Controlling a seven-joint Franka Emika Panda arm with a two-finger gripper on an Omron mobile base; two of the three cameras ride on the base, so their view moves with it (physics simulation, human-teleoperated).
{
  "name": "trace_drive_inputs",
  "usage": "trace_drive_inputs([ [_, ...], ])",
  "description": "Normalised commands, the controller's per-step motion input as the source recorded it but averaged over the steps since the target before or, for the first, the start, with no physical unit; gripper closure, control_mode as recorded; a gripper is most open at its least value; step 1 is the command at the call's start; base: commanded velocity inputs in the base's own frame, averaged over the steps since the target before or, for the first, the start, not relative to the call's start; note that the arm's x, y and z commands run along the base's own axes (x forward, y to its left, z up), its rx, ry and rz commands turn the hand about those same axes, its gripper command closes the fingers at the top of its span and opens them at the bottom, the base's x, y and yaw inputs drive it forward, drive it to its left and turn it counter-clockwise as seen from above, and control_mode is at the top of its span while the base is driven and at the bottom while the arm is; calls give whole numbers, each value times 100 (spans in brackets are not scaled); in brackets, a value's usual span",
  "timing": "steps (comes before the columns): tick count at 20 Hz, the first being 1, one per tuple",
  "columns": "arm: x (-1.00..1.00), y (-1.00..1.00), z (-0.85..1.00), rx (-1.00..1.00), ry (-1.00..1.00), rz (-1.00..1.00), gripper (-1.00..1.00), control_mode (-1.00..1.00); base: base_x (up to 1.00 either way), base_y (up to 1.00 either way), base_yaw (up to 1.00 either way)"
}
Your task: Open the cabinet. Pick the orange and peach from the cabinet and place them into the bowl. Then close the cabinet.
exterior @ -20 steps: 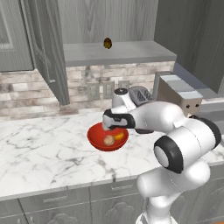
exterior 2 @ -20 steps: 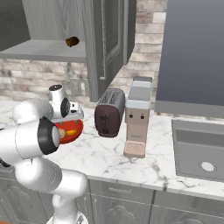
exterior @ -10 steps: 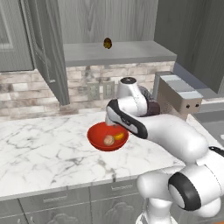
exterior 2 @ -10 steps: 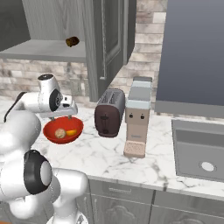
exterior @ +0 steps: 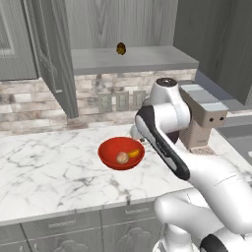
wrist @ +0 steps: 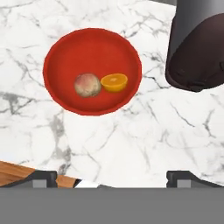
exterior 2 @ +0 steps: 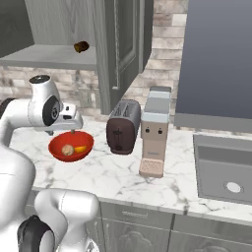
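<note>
The cabinet (exterior: pixel 133 59) stands open, its left door (exterior: pixel 51 54) and right door (exterior 2: pixel 120 49) swung out. On the marble counter sits the red bowl (wrist: pixel 87 48), also seen from both base views (exterior: pixel 106 147) (exterior 2: pixel 56 145). Inside it the peach (wrist: pixel 87 85) and the orange (wrist: pixel 114 82) lie side by side, touching. My gripper (wrist: pixel 113 177) hangs open and empty a little above the bowl, toward the toaster side (exterior 2: pixel 73 131). In the left base view my forearm hides most of the hand.
A dark toaster (exterior 2: pixel 123 127) (wrist: pixel 197 48) stands just right of the bowl, then a coffee machine (exterior 2: pixel 155 133) and a sink (exterior 2: pixel 226 167). A dark brown-and-yellow object (exterior: pixel 120 48) lies on the cabinet shelf. Open marble counter stretches left of the bowl.
The hand has lifted up and away from the bowl, and the elbow has swung back. The jaws stayed open. Both fruits stay in the bowl.
</note>
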Motion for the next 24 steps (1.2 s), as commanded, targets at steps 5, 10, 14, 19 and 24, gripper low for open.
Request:
trace_drive_inputs([
  [5,-50,-26,78,0,0,-7,-100,-100,0,0,0],
  [10,-59,-21,58,0,0,-6,-100,-100,0,0,0],
  [14,-63,-30,52,0,-2,-5,-100,-100,0,0,0],
  [19,-60,-44,35,0,-8,-5,-100,-100,0,0,0],
  [24,-40,-51,5,5,-15,-4,-100,-100,0,0,0],
])
